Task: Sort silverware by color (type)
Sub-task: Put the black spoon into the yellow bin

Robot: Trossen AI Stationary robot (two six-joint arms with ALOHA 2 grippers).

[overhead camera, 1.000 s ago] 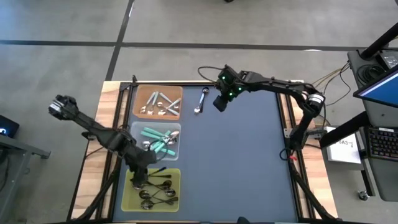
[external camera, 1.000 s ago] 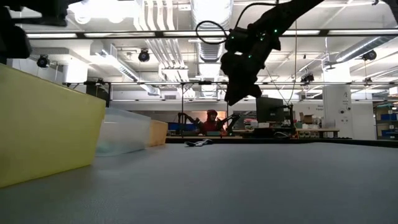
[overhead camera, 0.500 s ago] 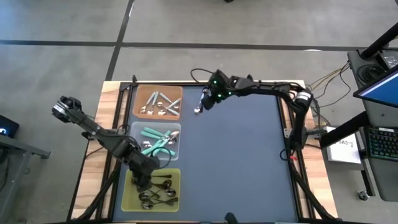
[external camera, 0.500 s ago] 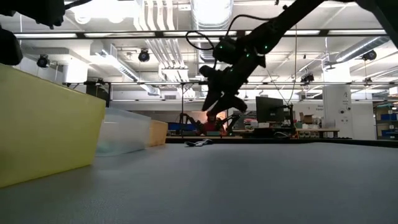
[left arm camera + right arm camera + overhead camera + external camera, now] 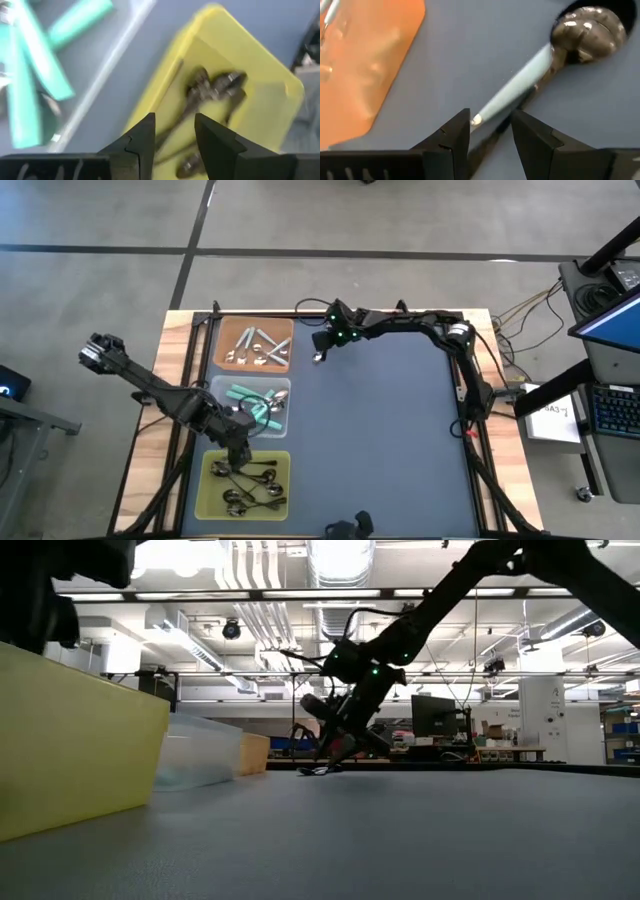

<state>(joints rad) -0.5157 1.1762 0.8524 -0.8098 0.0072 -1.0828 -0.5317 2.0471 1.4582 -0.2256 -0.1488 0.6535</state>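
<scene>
- The right gripper (image 5: 322, 343) is down at the far edge of the dark, matte table mat (image 5: 390, 440), its dark fingers (image 5: 452, 137) parted around the handle of a shiny dark spoon (image 5: 547, 65). They straddle it without clamping, as far as I can tell.
- That spoon lies flat on the mat, smooth oval bowl up, just beside the orange tray (image 5: 256, 345), whose glossy floor holds silver spoons (image 5: 252, 348).
- The left gripper (image 5: 238, 452) hangs open and empty at the seam between the clear tray (image 5: 258, 408) and the yellow-green tray (image 5: 247, 484).
- Teal-handled spoons (image 5: 250, 402) lie crisscrossed in the clear tray; dark blackish spoons (image 5: 210, 90) heap in the yellow-green one, against its rounded plastic wall.
- The three square trays sit in a column along the mat's left edge; the rest of the mat toward the right is open surface.
</scene>
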